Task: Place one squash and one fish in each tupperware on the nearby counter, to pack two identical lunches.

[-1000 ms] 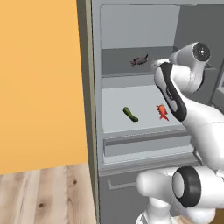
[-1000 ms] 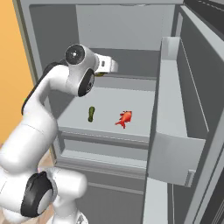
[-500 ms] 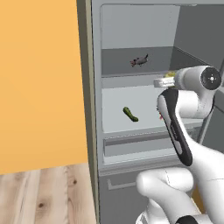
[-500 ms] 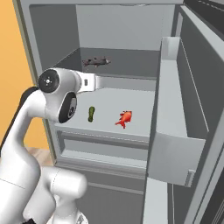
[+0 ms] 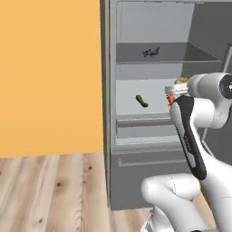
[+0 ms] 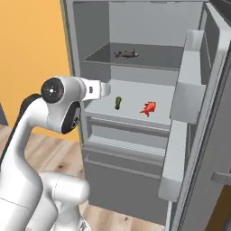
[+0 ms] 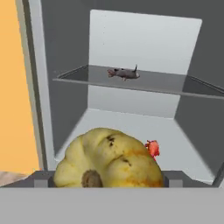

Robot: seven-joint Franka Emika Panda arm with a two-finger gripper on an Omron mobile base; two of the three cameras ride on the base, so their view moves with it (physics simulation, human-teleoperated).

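Left base view, left to right: green squash lies on the middle shelf of the open fridge, long axis slanting from upper left to lower right. Grey fish is on the shelf above. Red fish peeks out just beside my gripper at right centre of the frame.

In the hand view the yellow squash sits bottom centre, right at my gripper and touching it on both sides, stem end facing the camera. My jaws stand wide and bracket it. I judge I'm gripping it, though the contact itself is hidden behind the squash's bulk. Round body, so there's no real long axis to line up.

The fridge items all lie beyond the squash in that view: grey fish upper centre, red fish at the squash's right shoulder. My judgement is that the next move is to back out of the fridge and carry this squash to a tupperware.
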